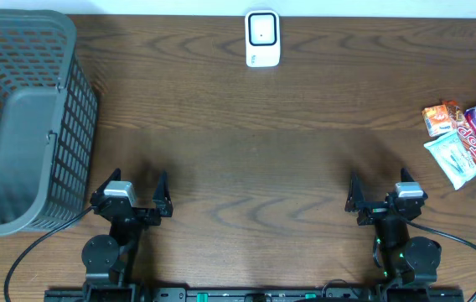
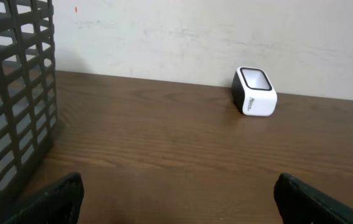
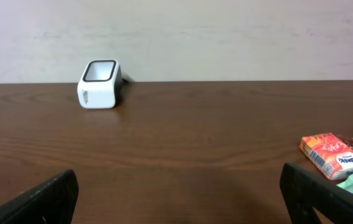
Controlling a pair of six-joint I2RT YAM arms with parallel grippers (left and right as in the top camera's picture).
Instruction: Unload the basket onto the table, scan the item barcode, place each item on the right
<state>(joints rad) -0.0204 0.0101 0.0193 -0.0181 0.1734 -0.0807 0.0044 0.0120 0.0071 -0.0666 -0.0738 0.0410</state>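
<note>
While the 2 arms sit at the near edge of the surface [image 1: 255, 159], the left tool [image 1: 137, 189] and the right tool [image 1: 378, 191] each stand with jaws spread wide, holding nothing. The white barcode scanner [image 1: 262, 38] stands at the far edge, near the middle. Snack packets [image 1: 464, 134], orange, pink and pale green, lie bunched at the right edge, apart from the right tool. A dark mesh basket [image 1: 20, 126] fills the far left corner.

A mock shop checkout on a wooden desk [image 1: 246, 151]: barcode scanner [image 1: 262, 38] at 12 o'clock, shopping basket [image 1: 75, 126] at 9, snack packets [image 1: 466, 134] at 3.
</note>
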